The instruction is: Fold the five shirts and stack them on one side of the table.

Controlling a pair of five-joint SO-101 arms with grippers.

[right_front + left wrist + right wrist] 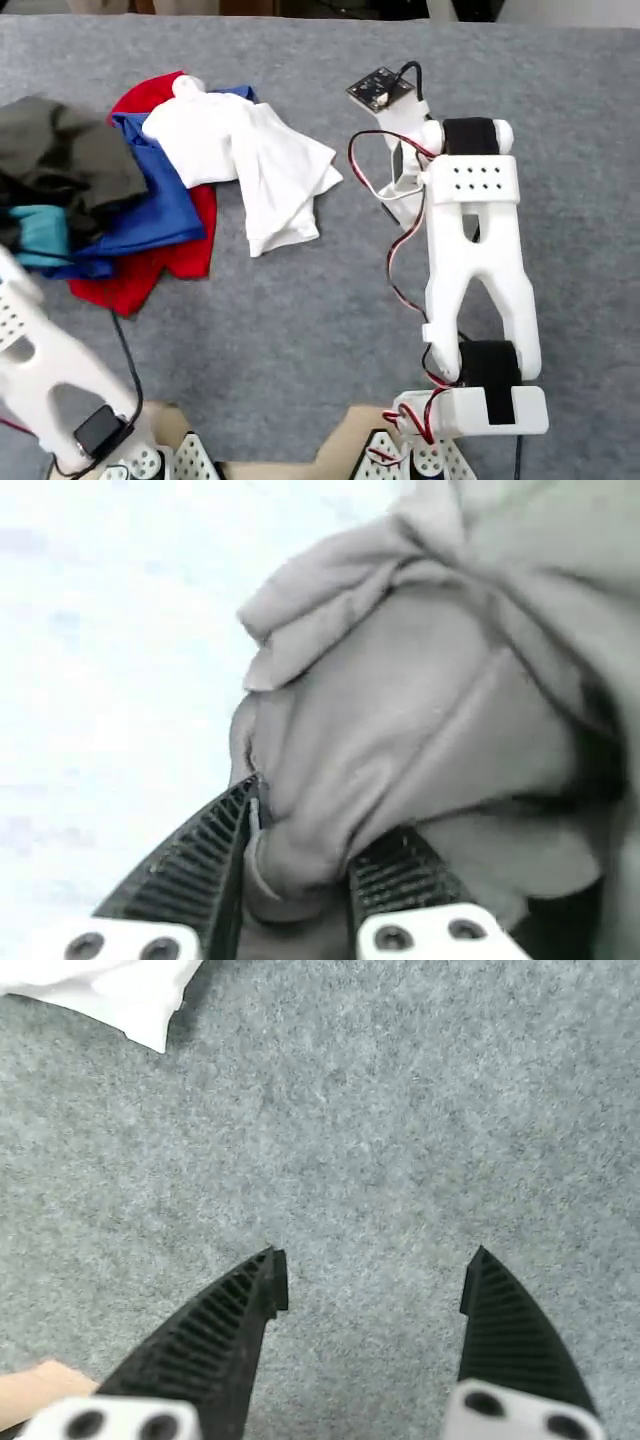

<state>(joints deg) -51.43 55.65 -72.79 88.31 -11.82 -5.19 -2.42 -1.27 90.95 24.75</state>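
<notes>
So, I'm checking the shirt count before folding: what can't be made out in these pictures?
High view: teal shirt mostly buried under grey shirt.
High view: red shirt largely covered by blue shirt and white shirt.
High view: grey shirt cut off by left edge.
</notes>
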